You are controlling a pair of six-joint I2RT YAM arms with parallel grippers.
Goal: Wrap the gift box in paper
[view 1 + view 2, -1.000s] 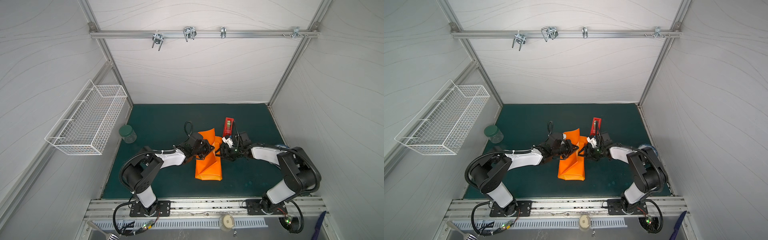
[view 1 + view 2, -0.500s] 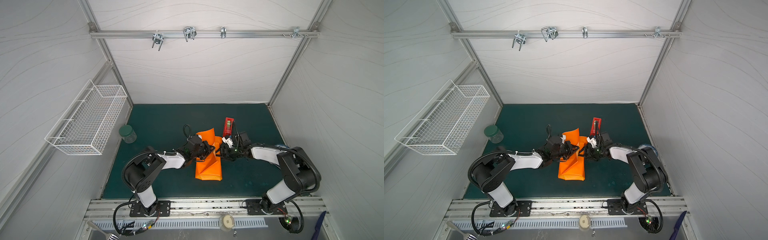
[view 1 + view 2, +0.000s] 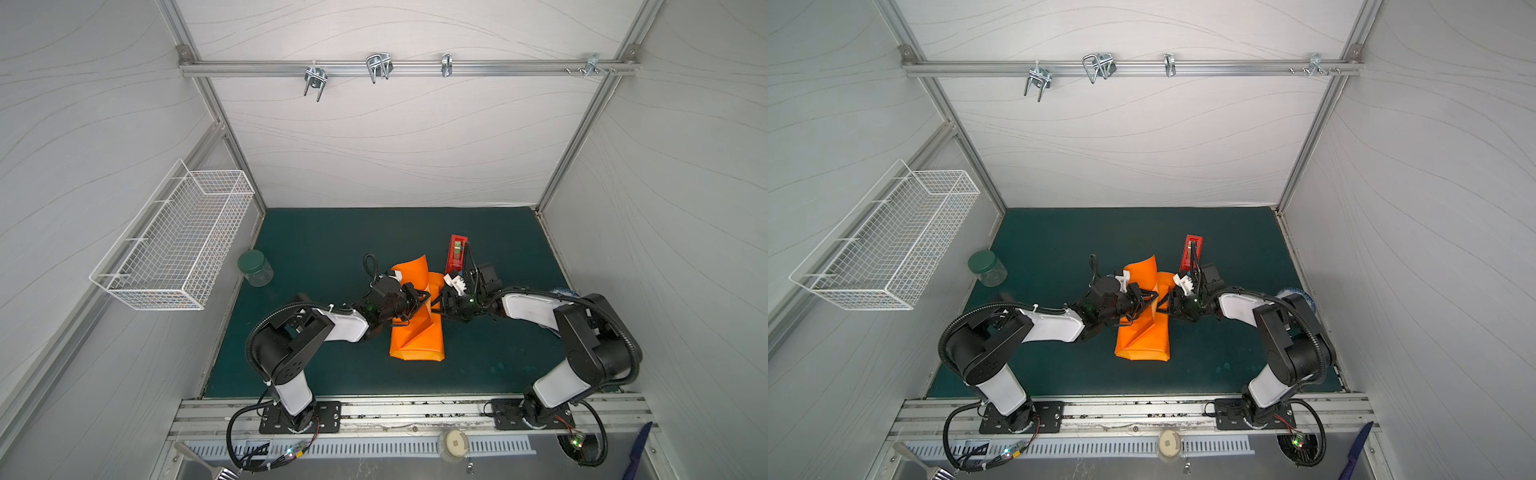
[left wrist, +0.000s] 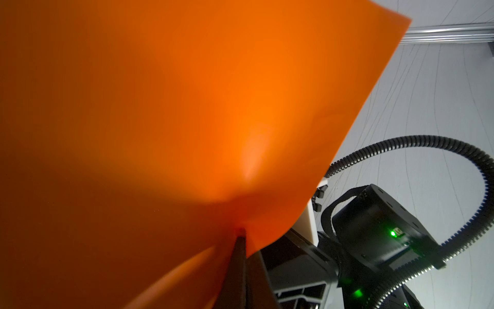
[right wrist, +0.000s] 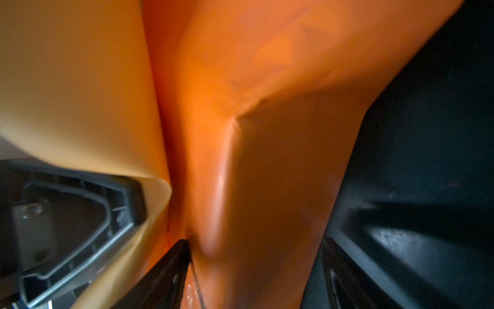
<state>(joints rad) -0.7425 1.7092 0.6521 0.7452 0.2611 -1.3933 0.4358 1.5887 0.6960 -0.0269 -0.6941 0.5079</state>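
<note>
Biggest thing here is the dark green rubbery table mat [image 3: 316,249], and off on the left wall hangs a white wire basket [image 3: 174,249]; can't really make out what's in it from up here. Mid-mat sits the bright orange sheet of thin paper [image 3: 419,332], folded into a long bundle with one flap sticking up at the far end. The gift box doesn't show anywhere, so if it's under that paper it's fully covered. Near the mat's left edge stands a clear jar with a dark green lid [image 3: 255,268], contents too small to tell. Just beyond the bundle is a narrow red tape dispenser [image 3: 455,251] with a greenish roll in it. The left gripper [image 4: 240,235] is pinched tight on the paper. The right gripper [image 5: 256,246] has its jaws spread wide with paper filling the gap; can't tell if it's actually squeezing.
</note>
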